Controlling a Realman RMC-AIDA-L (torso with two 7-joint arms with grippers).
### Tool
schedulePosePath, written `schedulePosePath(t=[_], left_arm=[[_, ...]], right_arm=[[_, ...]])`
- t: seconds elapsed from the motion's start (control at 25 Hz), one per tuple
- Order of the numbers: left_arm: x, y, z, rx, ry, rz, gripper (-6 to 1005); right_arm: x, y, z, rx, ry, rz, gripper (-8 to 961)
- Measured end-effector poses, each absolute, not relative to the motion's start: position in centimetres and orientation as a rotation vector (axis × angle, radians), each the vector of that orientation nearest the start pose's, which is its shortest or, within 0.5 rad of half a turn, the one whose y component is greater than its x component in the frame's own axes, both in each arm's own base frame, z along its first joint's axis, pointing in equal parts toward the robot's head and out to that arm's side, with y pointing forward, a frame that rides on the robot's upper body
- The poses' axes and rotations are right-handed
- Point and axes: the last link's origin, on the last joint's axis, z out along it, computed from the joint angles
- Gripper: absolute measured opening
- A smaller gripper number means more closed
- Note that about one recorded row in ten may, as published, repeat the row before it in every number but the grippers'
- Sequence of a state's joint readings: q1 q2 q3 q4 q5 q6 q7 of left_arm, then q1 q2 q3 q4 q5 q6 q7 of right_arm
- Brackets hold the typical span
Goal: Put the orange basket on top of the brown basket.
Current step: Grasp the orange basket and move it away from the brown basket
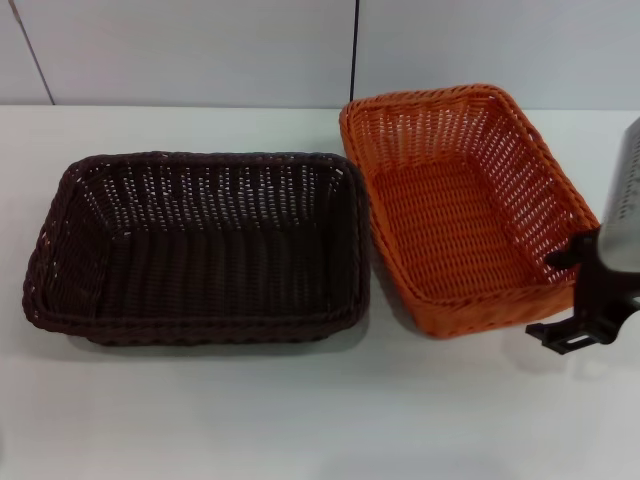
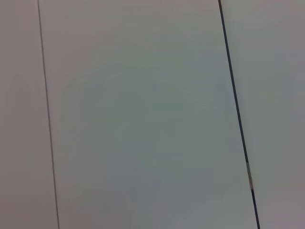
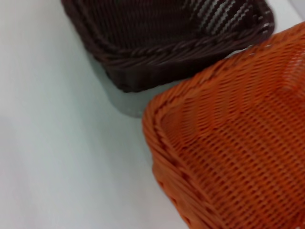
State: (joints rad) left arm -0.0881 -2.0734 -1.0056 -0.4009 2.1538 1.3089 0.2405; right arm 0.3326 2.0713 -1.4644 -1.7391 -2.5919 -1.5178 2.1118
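The orange basket (image 1: 455, 205) sits upright on the white table, right of centre, and fills much of the right wrist view (image 3: 238, 152). The brown basket (image 1: 200, 245) rests beside it on the left, their rims almost touching; one of its corners shows in the right wrist view (image 3: 162, 43). My right gripper (image 1: 558, 295) hangs at the orange basket's near right corner, open, with one black finger (image 1: 566, 253) over the inside of the rim and the other (image 1: 562, 336) outside it. My left gripper is out of view.
A white table (image 1: 300, 410) carries both baskets, with bare surface in front of them. A pale panelled wall (image 1: 200, 50) runs behind, and the left wrist view shows only wall panels (image 2: 143, 119) with dark seams.
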Motion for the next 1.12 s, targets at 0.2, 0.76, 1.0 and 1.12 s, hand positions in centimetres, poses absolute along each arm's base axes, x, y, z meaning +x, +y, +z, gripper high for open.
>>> schedulePosePath(t=[0.2, 0.76, 1.0, 1.12], left_arm=[[-38.1, 23.7, 2.9, -1.181, -0.467, -0.444, 676], [-38.0, 23.6, 2.9, -1.193, -0.455, -0.447, 677], [-38.2, 23.6, 3.0, -1.193, -0.452, -0.44, 677], [-38.3, 23.6, 3.1, -1.195, -0.451, -0.433, 676]], right_arm=[[18.7, 32.5, 1.6, -2.664, 0.184, -0.541, 781], [19.0, 33.4, -0.3, -2.576, 0.14, -0.657, 673], [18.0, 33.2, 0.1, -2.527, 0.134, -0.634, 459], [17.6, 33.2, 0.3, -2.502, 0.139, -0.637, 372]])
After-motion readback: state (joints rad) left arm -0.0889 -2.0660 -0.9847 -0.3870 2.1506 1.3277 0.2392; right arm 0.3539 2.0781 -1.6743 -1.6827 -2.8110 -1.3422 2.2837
